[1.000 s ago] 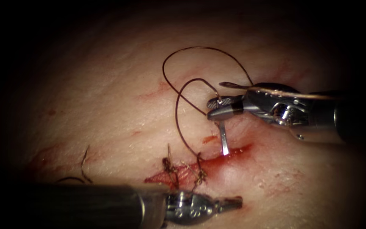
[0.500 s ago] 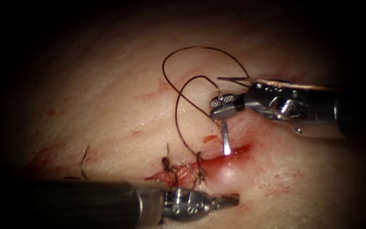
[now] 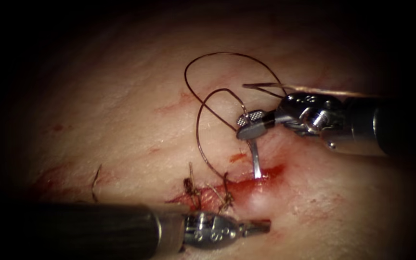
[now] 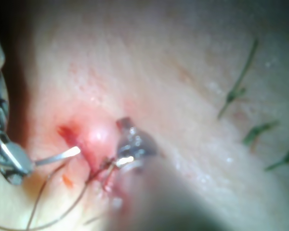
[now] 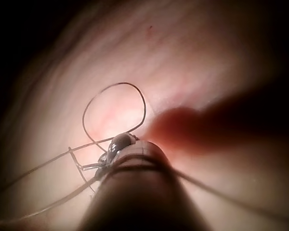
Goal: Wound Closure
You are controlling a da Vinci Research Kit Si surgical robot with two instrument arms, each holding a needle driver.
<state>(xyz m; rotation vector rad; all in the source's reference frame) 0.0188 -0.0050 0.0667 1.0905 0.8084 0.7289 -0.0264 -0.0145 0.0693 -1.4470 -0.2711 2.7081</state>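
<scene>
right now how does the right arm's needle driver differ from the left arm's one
The right arm's tool grips the curved steel needle near its thread end, tip down at the cut's right end; the left arm's tool holds nothing. The right sits above the cut, the left below it. Both have jaws shut.

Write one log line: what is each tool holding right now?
right tool: shut on needle near its tail | needle tip at cut | left tool: shut, holds nothing | thread looped above
</scene>
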